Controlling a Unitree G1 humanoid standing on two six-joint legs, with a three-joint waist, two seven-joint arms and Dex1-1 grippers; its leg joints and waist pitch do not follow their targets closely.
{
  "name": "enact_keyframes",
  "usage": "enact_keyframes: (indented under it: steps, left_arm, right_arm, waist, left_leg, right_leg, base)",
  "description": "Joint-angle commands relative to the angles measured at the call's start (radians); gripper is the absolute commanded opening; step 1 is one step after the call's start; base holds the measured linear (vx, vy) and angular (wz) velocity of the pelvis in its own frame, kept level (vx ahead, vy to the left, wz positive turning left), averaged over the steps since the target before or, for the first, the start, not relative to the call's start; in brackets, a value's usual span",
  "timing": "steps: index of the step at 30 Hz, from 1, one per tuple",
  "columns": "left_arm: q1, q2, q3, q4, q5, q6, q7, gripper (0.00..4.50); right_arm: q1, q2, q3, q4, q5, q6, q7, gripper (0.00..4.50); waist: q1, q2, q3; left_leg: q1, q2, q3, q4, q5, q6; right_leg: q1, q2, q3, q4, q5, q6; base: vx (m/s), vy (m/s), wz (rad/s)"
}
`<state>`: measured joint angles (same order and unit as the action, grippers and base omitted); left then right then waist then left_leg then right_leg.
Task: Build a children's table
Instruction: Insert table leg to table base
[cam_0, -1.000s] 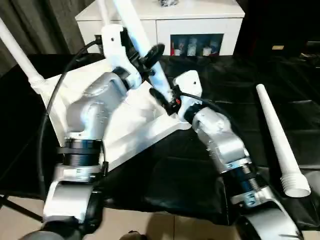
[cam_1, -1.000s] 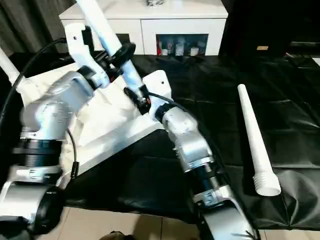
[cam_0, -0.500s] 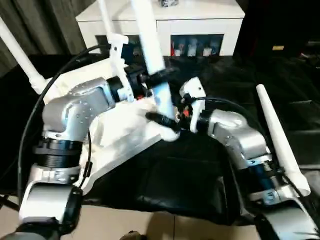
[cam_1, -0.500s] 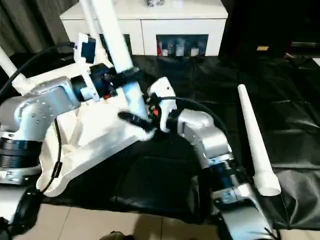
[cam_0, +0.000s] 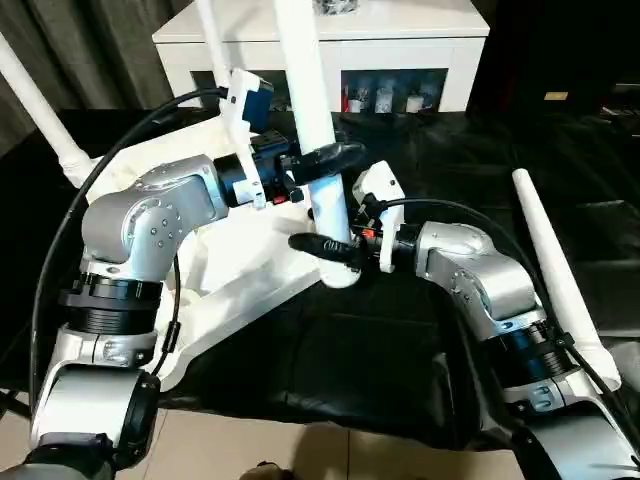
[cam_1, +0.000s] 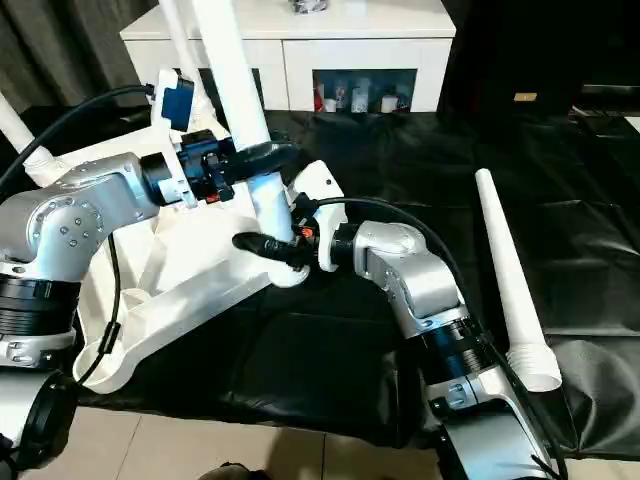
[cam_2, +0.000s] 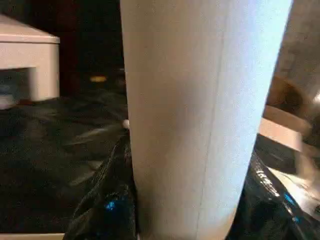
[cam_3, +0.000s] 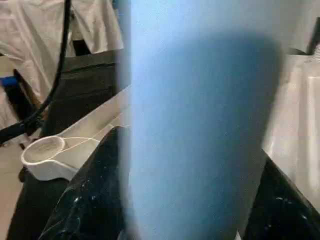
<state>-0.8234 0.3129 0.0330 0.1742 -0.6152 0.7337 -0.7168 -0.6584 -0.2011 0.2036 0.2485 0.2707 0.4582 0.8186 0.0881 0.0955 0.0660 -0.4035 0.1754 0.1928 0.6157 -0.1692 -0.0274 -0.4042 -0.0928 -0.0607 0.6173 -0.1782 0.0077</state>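
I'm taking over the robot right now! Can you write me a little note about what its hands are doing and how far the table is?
Left gripper: shut on the upright leg, higher up.
Right gripper: shut on the same leg, near its foot at the tabletop's corner.
The tabletop lies upside down on the black cloth. Two other legs already stand up from it.
A spare leg lies on the cloth to the robot's right.
Left to do: probably finish seating this leg, then add the spare one.
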Motion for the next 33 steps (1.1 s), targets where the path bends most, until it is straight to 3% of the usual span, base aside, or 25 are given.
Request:
enact_keyframes:
  steps: [1,5,7,8,11,15,16,20,22,25,33]
  left_arm:
    - [-0.021,-0.013,0.036,0.034,0.056,-0.011,0.127,2.41]
    - [-0.014,-0.032,0.033,0.037,0.098,-0.03,0.201,2.74]
    - [0.011,-0.097,0.039,0.02,0.151,-0.068,0.332,2.95]
    - [0.016,-0.114,0.042,0.023,0.169,-0.087,0.372,2.95]
    - [0.019,-0.136,0.052,0.032,0.183,-0.107,0.423,3.2]
    - [0.009,-0.206,0.102,0.052,0.185,-0.136,0.554,3.51]
    - [0.006,-0.212,0.108,0.056,0.185,-0.141,0.565,3.71]
    - [0.002,-0.228,0.117,0.051,0.196,-0.148,0.581,3.85]
    - [0.003,-0.237,0.119,0.046,0.189,-0.146,0.579,3.86]
    - [0.016,-0.252,0.113,0.017,0.154,-0.132,0.566,3.5]
    - [0.013,-0.238,0.12,-0.002,0.109,-0.105,0.494,2.95]
  right_arm:
    - [0.011,0.028,-0.005,-0.003,-0.024,-0.02,-0.06,2.3]
    - [0.012,0.054,-0.016,0.005,-0.044,-0.038,-0.121,2.0]
    - [0.013,0.109,-0.038,0.03,-0.086,-0.085,-0.256,1.95]
    - [0.01,0.12,-0.042,0.04,-0.096,-0.096,-0.288,1.95]
    - [0.007,0.132,-0.044,0.052,-0.111,-0.112,-0.324,1.92]
    - [-0.007,0.16,-0.037,0.083,-0.182,-0.173,-0.439,1.92]
    - [-0.008,0.161,-0.033,0.087,-0.194,-0.18,-0.453,1.92]
    - [-0.009,0.175,-0.027,0.102,-0.235,-0.219,-0.51,1.92]
    - [-0.008,0.178,-0.016,0.108,-0.257,-0.24,-0.533,1.92]
    - [-0.004,0.198,-0.004,0.132,-0.292,-0.276,-0.583,1.92]
    - [-0.005,0.205,-0.025,0.148,-0.268,-0.332,-0.555,1.92]
  waist:
    - [-0.004,0.001,-0.088]
    - [-0.005,-0.001,-0.088]
    - [-0.006,0.001,-0.089]
    - [-0.006,-0.004,-0.089]
    - [-0.005,-0.001,-0.091]
    - [-0.003,-0.001,-0.091]
    - [-0.004,-0.002,-0.09]
    - [-0.005,-0.001,-0.089]
    - [-0.006,0.0,-0.088]
    - [-0.007,0.004,-0.088]
    - [-0.008,0.005,-0.087]
  left_leg:
    - [0.032,0.042,-0.028,-0.077,-0.246,-0.029]
    - [0.03,0.042,-0.029,-0.077,-0.241,-0.027]
    - [0.029,0.043,-0.029,-0.076,-0.226,-0.029]
    - [0.028,0.043,-0.028,-0.076,-0.221,-0.029]
    - [0.028,0.042,-0.029,-0.075,-0.215,-0.021]
    - [0.028,0.041,-0.029,-0.075,-0.217,-0.023]
    - [0.028,0.039,-0.029,-0.075,-0.223,-0.022]
    - [0.027,0.039,-0.03,-0.076,-0.238,-0.019]
    - [0.027,0.039,-0.03,-0.077,-0.238,-0.021]
    - [0.029,0.039,-0.03,-0.078,-0.25,-0.025]
    - [0.031,0.04,-0.031,-0.08,-0.281,-0.024]
  right_leg:
    - [0.047,-0.049,0.035,-0.055,-0.106,-0.252]
    - [0.049,-0.049,0.035,-0.058,-0.112,-0.239]
    - [0.047,-0.051,0.035,-0.058,-0.103,-0.24]
    - [0.047,-0.05,0.035,-0.059,-0.098,-0.24]
    - [0.048,-0.05,0.034,-0.058,-0.091,-0.233]
    - [0.047,-0.049,0.034,-0.06,-0.093,-0.228]
    - [0.047,-0.048,0.033,-0.062,-0.105,-0.223]
    - [0.046,-0.048,0.034,-0.064,-0.123,-0.213]
    - [0.044,-0.048,0.033,-0.065,-0.125,-0.211]
    - [0.044,-0.047,0.033,-0.065,-0.123,-0.212]
    - [0.043,-0.046,0.033,-0.066,-0.122,-0.214]
  base:
    - [0.0,0.0,0.0]
    - [0.0,0.0,0.0]
    - [0.0,0.0,0.0]
    - [0.0,0.0,0.0]
    - [0.0,0.0,0.0]
    - [0.0,0.0,0.0]
    - [0.0,0.0,0.0]
    - [0.0,0.0,0.0]
    - [0.0,0.0,0.0]
    - [0.0,0.0,0.0]
    - [0.0,0.0,0.0]
